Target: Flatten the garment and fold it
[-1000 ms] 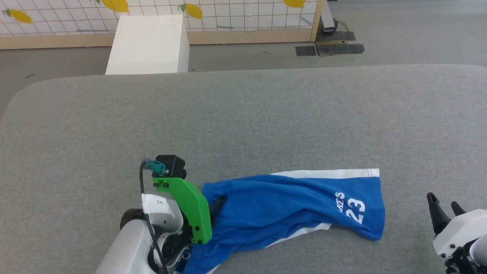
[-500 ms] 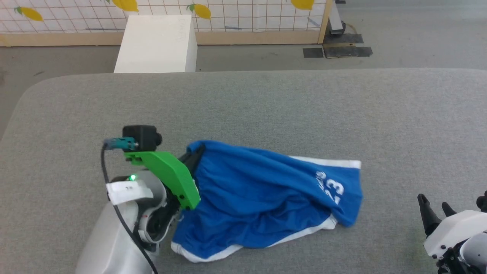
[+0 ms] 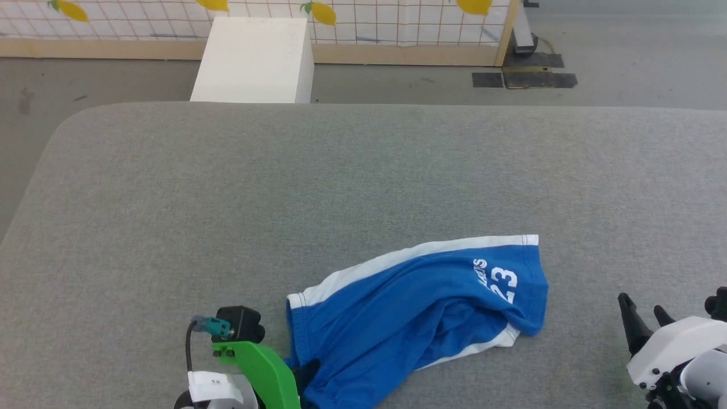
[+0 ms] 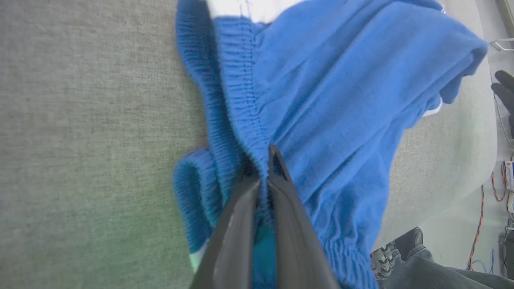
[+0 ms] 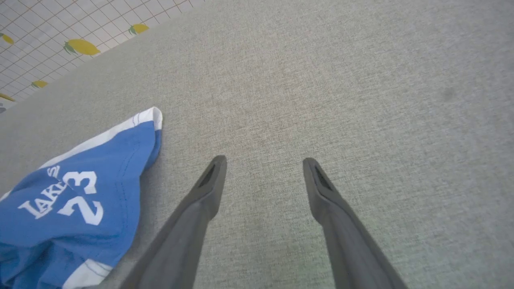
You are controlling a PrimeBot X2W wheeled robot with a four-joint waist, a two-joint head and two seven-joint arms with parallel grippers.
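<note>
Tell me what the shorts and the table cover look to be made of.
The shorts: soft matte blue knit, probably cotton or polyester; fine ribbing shows along the gathered elastic waistband. The table cover: grey matte fabric, woven or felt-like, with a fine heathered grain; whatever lies beneath it is hidden.

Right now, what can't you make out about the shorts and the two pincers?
Left pincer, head view: mostly hidden behind the green bracket and the shorts.
Waistband end, head view: cut off by the bottom edge.
Lower layers of cloth, left wrist view: covered by bunched folds.
</note>
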